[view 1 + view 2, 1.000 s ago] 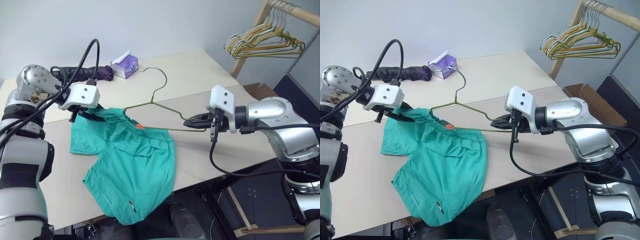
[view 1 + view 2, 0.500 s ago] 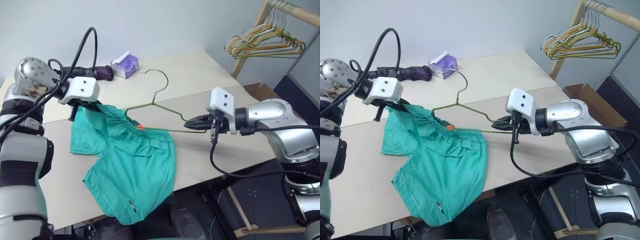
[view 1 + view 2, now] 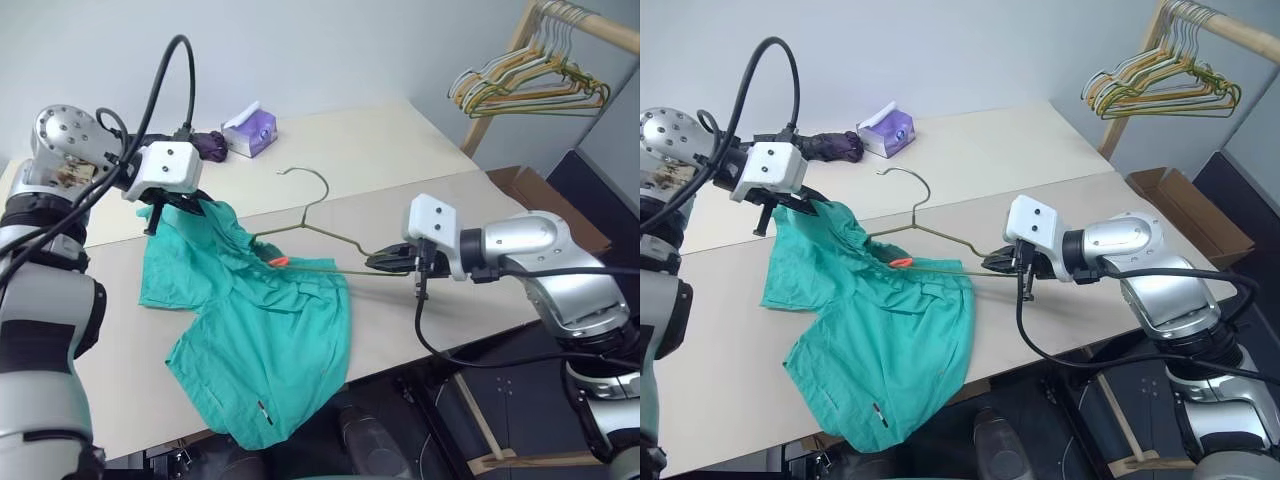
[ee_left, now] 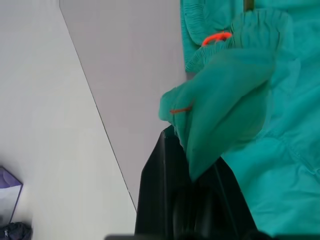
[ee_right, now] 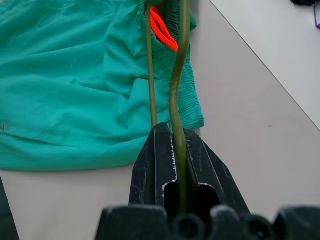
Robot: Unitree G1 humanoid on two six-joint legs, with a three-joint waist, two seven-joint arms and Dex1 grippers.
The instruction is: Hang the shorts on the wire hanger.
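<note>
Clearly the job is partway through, by the look of it: one end of the wire hanger (image 3: 330,235) reaches into the gathered waistband of the shorts (image 3: 255,330), beside the small orange tag (image 3: 278,262), while the rest of the garment is not on the wire yet.

Nearest, one leg of the shorts droops over the front edge of the surface (image 3: 420,310). The rest of the cloth lies spread on the surface, rising toward the left side where it is lifted.

At mid-distance on the right, the right gripper (image 3: 384,260) has its jaws closed tight on the hanger's right end; in the right wrist view the wire runs straight out from between the black fingers (image 5: 157,160) into the teal waistband. The hanger's hook (image 3: 308,178) stands up and curls away from the robot.

Farther back on the left, the left gripper (image 3: 182,206) has its jaws pinched shut on a fold of the waistband, holding that corner raised off the surface.

What is left, I judge, is pulling the held waistband further along the wire so the shorts hang from it.

Beyond lie a dark folded umbrella (image 3: 205,146) and a purple tissue box (image 3: 250,129); a bunch of hangers (image 3: 530,85) hangs at the far right.
</note>
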